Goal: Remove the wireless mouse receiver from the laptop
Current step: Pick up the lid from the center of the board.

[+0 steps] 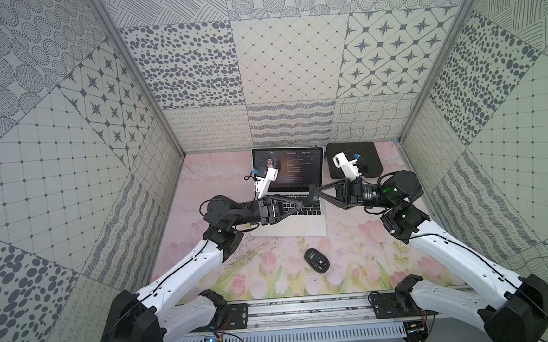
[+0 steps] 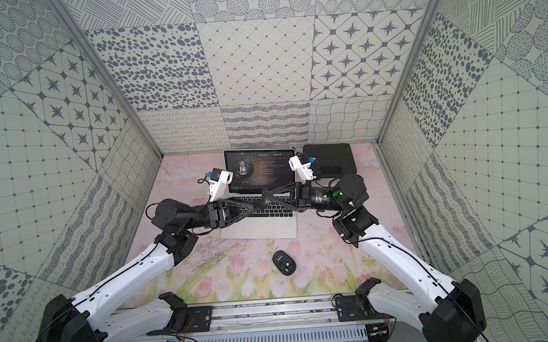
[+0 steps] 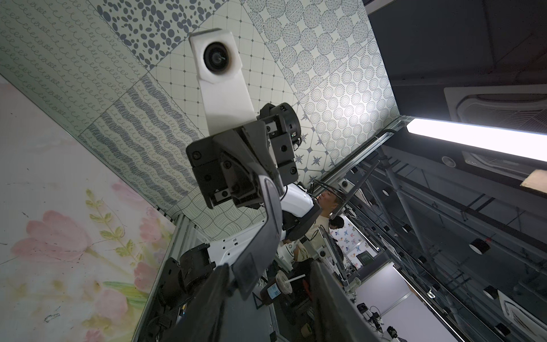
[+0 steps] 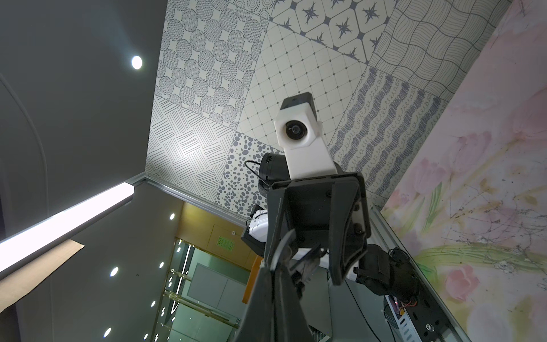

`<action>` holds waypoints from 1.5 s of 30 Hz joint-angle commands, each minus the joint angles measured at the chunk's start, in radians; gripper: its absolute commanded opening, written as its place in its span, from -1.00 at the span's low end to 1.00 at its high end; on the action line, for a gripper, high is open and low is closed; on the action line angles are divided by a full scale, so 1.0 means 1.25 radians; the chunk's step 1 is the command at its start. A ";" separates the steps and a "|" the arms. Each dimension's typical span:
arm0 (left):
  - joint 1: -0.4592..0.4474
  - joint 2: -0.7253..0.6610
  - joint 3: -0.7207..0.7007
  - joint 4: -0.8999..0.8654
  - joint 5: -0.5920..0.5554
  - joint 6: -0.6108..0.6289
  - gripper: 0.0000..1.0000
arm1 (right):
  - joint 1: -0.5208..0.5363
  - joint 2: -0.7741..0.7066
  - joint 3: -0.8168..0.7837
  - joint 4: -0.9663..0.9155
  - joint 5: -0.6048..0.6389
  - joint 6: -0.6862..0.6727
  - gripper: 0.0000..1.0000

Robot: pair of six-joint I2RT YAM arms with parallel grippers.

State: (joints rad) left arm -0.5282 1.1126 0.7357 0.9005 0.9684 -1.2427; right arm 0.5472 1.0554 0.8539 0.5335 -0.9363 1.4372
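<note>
the step in hand is judged to be a tip-to-tip handover above the keyboard of the laptop, since the left gripper and right gripper are met nose to nose there in both top views. the right gripper is pinched nearly shut, but what's in the pinch can't be made out. in the left wrist view the left gripper's jaws are seen roughly half spread, with the right gripper's tip reached toward its fingers. nothing is seen clamped by them.

the wireless mouse receiver can't be spotted in any view (too tiny, and the tips are hidden by each other), so whether it's in a port can't be told. nothing is seen sticking out of the laptop's visible edges.

to do it well, the left jaws should be closed on the free end of whatever is in the pinch, not on the right fingertips. the right pinch shouldn't be let go before that grip is firm, or whatever is held could be dropped onto the keys.

the receiver's pointing and long axis can't be told. the laptop is laid long-axis across the table, with its screen faced toward the robot's base.
</note>
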 commanded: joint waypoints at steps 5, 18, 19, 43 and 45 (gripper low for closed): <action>0.009 -0.002 0.004 0.079 0.026 -0.028 -0.35 | 0.018 0.018 -0.007 0.062 0.009 0.009 -1.00; 0.011 -0.005 0.003 0.067 0.032 -0.023 -0.91 | 0.020 0.026 -0.019 0.065 0.011 0.022 -1.00; 0.010 -0.007 0.003 0.059 0.032 -0.017 -0.93 | 0.020 0.026 -0.021 0.065 0.012 0.022 -1.00; 0.081 0.042 0.138 -0.648 0.181 0.214 -1.00 | 0.255 -0.151 0.169 -0.962 0.616 -1.207 0.72; 0.081 0.043 0.140 -0.652 0.199 0.219 -1.00 | 0.278 -0.186 0.098 -0.869 0.646 -1.265 0.78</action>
State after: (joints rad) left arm -0.4374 1.1488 0.8871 0.2630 1.0740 -1.0565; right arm 0.8627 0.8764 1.0592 -0.6312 -0.3046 0.1051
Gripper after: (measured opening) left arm 0.062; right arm 0.885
